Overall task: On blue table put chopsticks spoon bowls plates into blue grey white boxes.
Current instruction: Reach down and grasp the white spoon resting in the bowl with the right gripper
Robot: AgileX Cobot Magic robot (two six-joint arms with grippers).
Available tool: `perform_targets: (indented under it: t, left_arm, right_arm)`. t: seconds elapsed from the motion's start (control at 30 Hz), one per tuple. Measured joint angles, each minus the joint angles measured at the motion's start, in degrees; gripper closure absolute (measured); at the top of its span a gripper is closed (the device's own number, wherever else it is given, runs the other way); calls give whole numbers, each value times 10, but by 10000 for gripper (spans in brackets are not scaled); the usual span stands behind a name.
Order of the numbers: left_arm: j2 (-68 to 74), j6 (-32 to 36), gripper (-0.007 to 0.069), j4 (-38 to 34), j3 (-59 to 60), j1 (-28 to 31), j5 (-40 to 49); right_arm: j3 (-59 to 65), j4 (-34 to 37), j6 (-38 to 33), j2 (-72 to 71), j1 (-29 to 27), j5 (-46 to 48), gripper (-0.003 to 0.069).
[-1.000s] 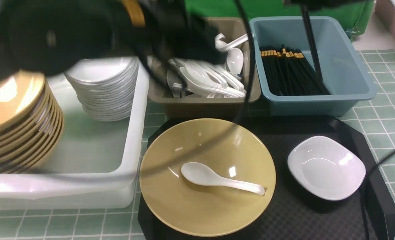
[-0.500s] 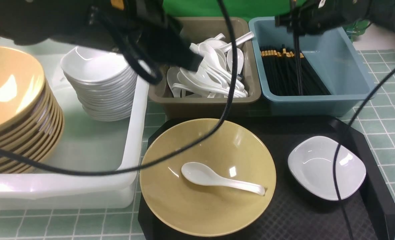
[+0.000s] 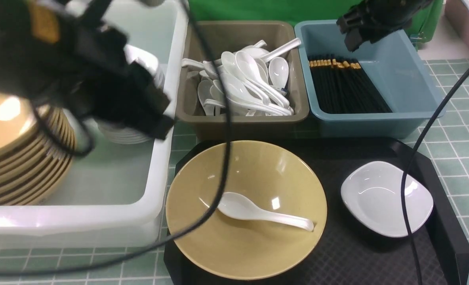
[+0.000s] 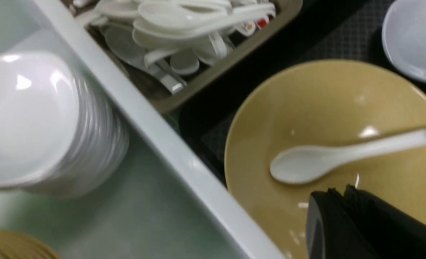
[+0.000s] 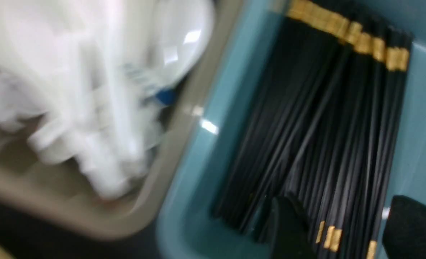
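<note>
- Spread wide and empty: right hand (image 5: 342,212), low over the blue box (image 3: 377,118). Likely a letting-go pose, with the chopsticks (image 3: 345,85) all lying flat inside, most gold bands toward the far wall.
- Pressed together on nothing: left hand (image 4: 337,201), hanging by the white box (image 3: 155,186) edge, near the yellow bowl (image 3: 258,245). Right hand probably meant for the spoon (image 3: 258,211) next.
- Spoon loose inside the yellow bowl, scoop toward the white box, handle toward the plate (image 3: 387,198).
- Bowl and plate both on the black tray (image 3: 357,257) on the counter (image 3: 456,130), apart, neither boxed yet.
- Grey box (image 3: 242,120) between the other two, full of heaped spoons (image 3: 250,79).
- Stacked bowls (image 3: 16,158) and stacked plates (image 4: 36,118) already in the white box.
- In the way of the front view only: the arms' own cables, hanging between the camera and the yellow bowl and plate.
- Shut fingers to be parted before any pick.
</note>
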Motion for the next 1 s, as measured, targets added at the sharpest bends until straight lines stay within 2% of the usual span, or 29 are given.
perform_targets:
  t: [0.2, 0.37, 0.4, 0.47, 0.5, 0.57, 0.67, 0.83, 1.0]
  left_arm:
    - [-139, -8, 620, -2, 127, 0, 4]
    - [-251, -20, 620, -7, 228, 0, -19]
    - [-251, -20, 620, -7, 228, 0, -19]
    - [-298, -27, 620, -9, 268, 0, -44]
    - [-301, -28, 620, -9, 270, 0, -46]
    - [-332, -29, 620, -9, 295, 0, -66]
    - [-346, -30, 620, -9, 306, 0, -77]
    - [-348, -30, 620, -10, 312, 0, -97]
    - [-348, -30, 620, -12, 312, 0, -120]
  right_arm:
    - [31, 35, -20, -81, 72, 11, 258]
    - [136, 51, -60, -147, 173, 13, 257]
    - [141, 51, -60, -148, 177, 13, 257]
    - [206, 52, -86, -157, 227, 13, 256]
    - [211, 52, -86, -157, 227, 13, 256]
    - [263, 52, -101, -153, 263, 12, 253]
    - [297, 52, -109, -145, 281, 12, 241]
    - [330, 48, -135, -115, 295, 8, 172]
    - [332, 0, -153, -70, 295, 0, 138]
